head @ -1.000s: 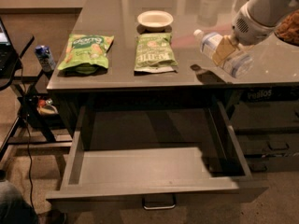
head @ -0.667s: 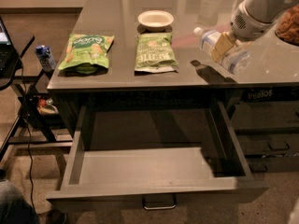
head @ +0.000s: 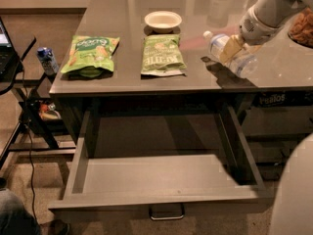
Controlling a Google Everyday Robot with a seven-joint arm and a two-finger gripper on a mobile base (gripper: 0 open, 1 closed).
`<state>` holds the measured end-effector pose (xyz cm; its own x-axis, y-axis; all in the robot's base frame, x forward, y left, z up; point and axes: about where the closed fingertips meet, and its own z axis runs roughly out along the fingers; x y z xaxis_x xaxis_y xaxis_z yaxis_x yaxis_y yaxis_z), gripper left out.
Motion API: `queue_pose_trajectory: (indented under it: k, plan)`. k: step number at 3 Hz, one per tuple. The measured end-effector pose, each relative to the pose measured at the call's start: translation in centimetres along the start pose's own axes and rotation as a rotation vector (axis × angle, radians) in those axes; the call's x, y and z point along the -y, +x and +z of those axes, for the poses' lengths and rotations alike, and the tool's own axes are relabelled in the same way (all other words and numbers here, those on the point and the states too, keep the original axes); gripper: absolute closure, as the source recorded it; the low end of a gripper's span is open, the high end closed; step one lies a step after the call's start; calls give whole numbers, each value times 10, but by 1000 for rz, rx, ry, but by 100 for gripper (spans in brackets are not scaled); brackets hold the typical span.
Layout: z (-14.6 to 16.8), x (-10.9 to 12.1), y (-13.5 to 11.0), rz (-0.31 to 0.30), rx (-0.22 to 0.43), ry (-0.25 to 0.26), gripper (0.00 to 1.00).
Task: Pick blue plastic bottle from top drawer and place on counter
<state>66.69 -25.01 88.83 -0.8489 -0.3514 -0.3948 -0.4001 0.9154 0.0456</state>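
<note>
Bottle handling first: blue plastic bottle [head: 243, 64] is small, clear thin-walled plastic with a white cap [head: 208, 35], so probably light, a bit squashy under a hard squeeze, and smooth enough to slip or roll on its round side. Best hold is across the mid-body at the label band, which is where the claw [head: 232, 50] has it now, beige fingers closed around it. Bottle is tilted, cap up and to the left of the claw, base down and to the right. It sits low over the right part of the tabletop [head: 122, 13], dark shadow right beneath; can't tell if it is touching.

Tabletop is glossy grey-brown, hard and reflective, so a bottle laid down sideways could roll. Setting it base-down looks safer.

Left of the claw: flat crinkly green snack bag [head: 162, 54], and beyond it a second, puffier green bag [head: 90, 55]. Up-left of the claw, small round white bowl [head: 163, 21]. Well below the claw, top drawer [head: 156, 177] is pulled out, shallow, flat matte grey bottom, low sides, nothing visible inside, small metal handle [head: 167, 212] on its front. Far left, off the tabletop, small dark-blue drink can.
</note>
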Motion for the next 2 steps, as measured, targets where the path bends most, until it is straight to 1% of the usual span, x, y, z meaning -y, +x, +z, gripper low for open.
queue_pose_trajectory:
  k: [1, 2]
  plan:
    - [16, 10, -5, 11, -8, -11, 100]
    - [27, 12, -15, 12, -17, -16, 100]
